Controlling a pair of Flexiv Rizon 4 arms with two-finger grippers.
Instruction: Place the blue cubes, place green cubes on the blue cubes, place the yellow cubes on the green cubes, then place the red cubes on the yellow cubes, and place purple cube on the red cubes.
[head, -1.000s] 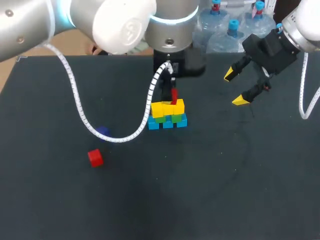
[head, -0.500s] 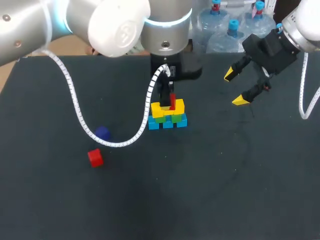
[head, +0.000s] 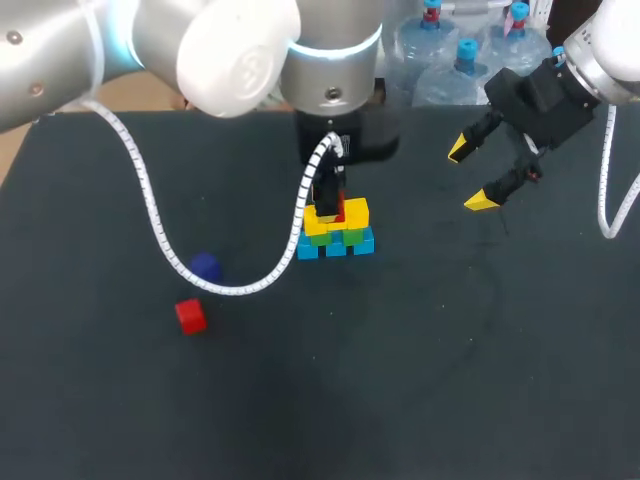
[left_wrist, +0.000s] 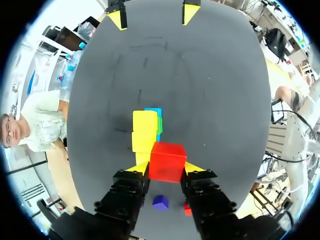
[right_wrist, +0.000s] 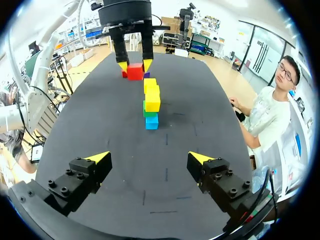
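Wrist vertical, left gripper (left_wrist: 166, 167) clamps red cube (left_wrist: 166, 160) just over yellow cubes (left_wrist: 144, 131), perhaps touching; right gripper (right_wrist: 148, 158) hangs wide.

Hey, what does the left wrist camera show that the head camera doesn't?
Only the left wrist view: both fingers of the left gripper pressed on opposite sides of the held red cube. Only the head view: the stack from the side, three blue cubes in a row under green cubes. Both: the yellow cubes, the purple cube, the loose red cube and the open right gripper.
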